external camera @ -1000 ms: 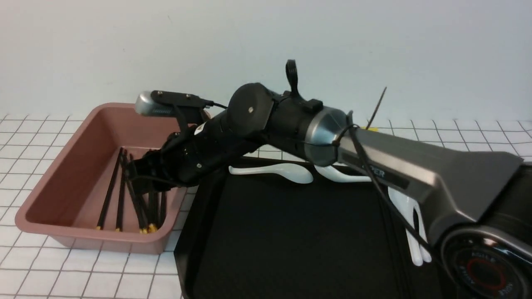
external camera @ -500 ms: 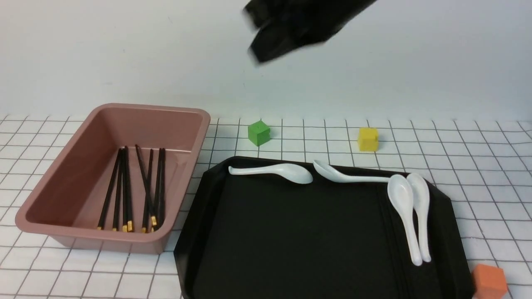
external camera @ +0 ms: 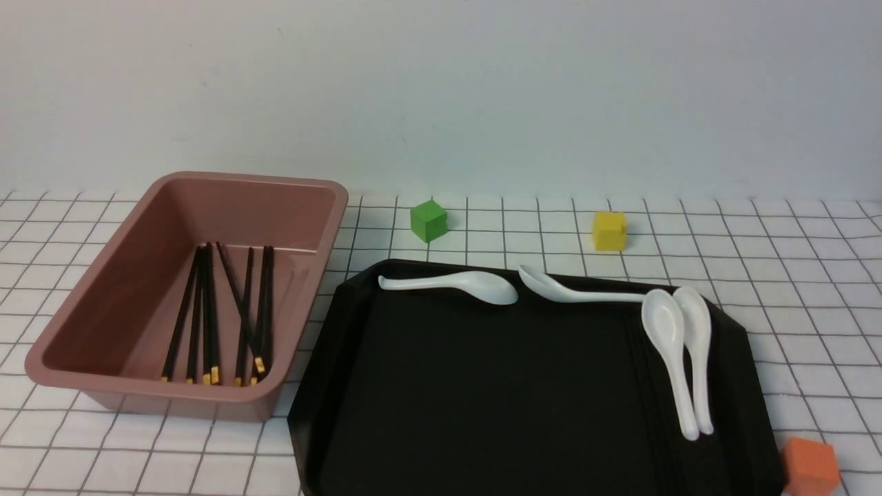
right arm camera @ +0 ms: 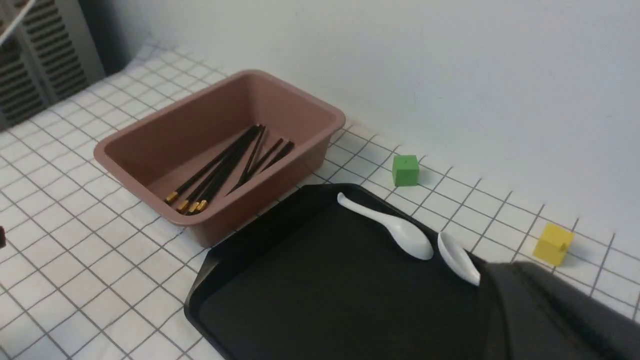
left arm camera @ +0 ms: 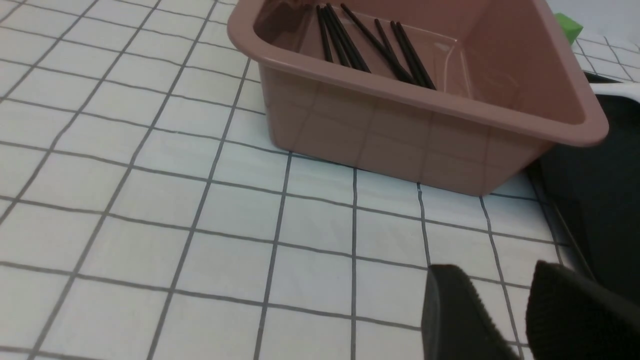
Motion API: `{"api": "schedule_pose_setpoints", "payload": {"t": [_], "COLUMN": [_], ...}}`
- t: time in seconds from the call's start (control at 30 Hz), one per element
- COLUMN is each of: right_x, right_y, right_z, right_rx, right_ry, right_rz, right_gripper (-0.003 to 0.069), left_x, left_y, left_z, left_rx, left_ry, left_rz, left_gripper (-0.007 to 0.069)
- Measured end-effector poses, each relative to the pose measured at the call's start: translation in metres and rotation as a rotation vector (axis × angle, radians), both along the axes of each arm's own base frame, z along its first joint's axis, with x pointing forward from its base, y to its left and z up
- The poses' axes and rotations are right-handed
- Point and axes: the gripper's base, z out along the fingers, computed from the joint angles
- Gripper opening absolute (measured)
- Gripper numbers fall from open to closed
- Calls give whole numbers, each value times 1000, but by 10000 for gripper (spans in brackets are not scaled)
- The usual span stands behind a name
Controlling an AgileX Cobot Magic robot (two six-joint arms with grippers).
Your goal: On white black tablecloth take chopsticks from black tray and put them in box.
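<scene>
Several black chopsticks (external camera: 207, 310) with gold ends lie inside the pink box (external camera: 124, 275) at the left on the grid tablecloth (external camera: 792, 289). The black tray (external camera: 482, 386) beside it holds only white spoons; no chopsticks show on it. Neither gripper shows in the front view. In the left wrist view my left gripper (left arm camera: 497, 272) is open and empty, low over the cloth in front of the box (left arm camera: 400, 135), near the tray's corner (left arm camera: 600, 190). In the right wrist view my right gripper (right arm camera: 500, 267) is shut and empty, high over the tray (right arm camera: 325, 280); the chopsticks (right arm camera: 225, 165) lie in the box (right arm camera: 310, 107).
Several white spoons (external camera: 475, 284) lie along the tray's far and right sides. A green cube (external camera: 428, 220) and a yellow cube (external camera: 610, 231) stand behind the tray. An orange cube (external camera: 812, 465) sits at its front right corner. A wall runs behind.
My right arm has pulled up out of the box and left the front view. The chopsticks it reached in with now lie in the box.
</scene>
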Motion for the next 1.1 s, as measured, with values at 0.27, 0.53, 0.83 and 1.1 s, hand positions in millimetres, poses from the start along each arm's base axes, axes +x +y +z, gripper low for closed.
{"api": "schedule_pose_setpoints", "payload": {"t": [0.27,0.53,0.83,1.1], "right_x": [-15,-47,-50,-35], "right_y": [-12,-32,-35,-31], "right_z": [-85,-103,-114,-157], "right_rx": [68,167,146,153], "right_ry": [-72,-225,-260,-202], "right_rz": [-27,-27,-34,-118], "right_gripper": [-1,1,8,15], "left_x": [0,0,0,0], "left_y": [0,0,0,0], "left_z": [0,0,0,0], "left_rx": [0,0,0,0], "left_ry": [0,0,0,0], "left_rz": [0,0,0,0], "left_gripper": [238,238,238,238]}}
